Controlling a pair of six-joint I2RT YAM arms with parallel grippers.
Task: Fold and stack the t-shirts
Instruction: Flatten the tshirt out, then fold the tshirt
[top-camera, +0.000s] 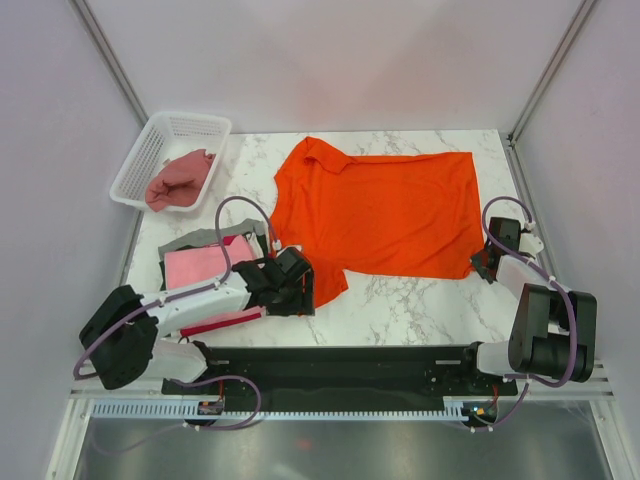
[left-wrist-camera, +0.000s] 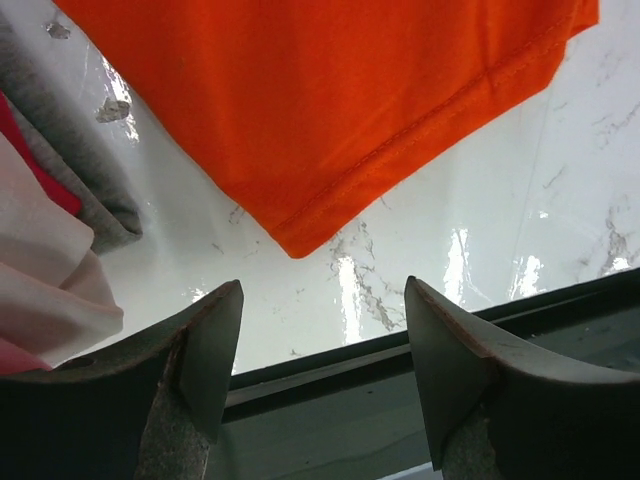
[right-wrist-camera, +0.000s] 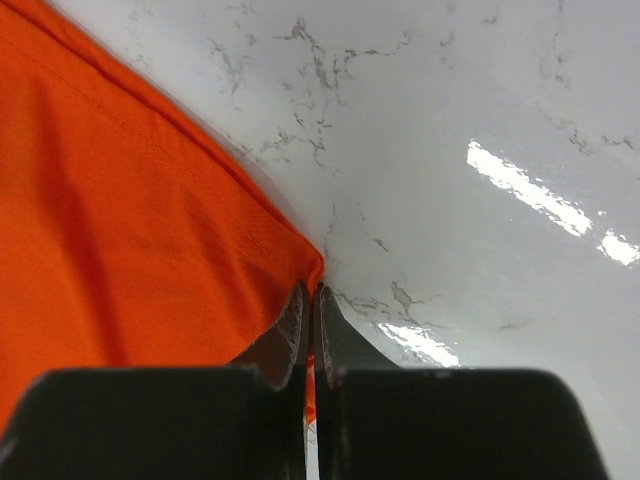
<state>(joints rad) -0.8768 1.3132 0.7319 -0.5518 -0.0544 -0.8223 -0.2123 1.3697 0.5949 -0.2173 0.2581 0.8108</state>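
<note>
A bright orange t-shirt lies spread flat on the marble table. My right gripper is at its near right corner. In the right wrist view this gripper is shut on that corner of the orange shirt. My left gripper is by the shirt's near left sleeve. In the left wrist view it is open and empty, with the orange sleeve tip just beyond the fingers. A stack of folded shirts, light pink on top of grey, red and dark ones, lies under the left arm.
A white mesh basket stands at the back left with a dusty rose shirt in it. The black arm rail runs along the near edge. The folded stack's edge shows at the left of the left wrist view.
</note>
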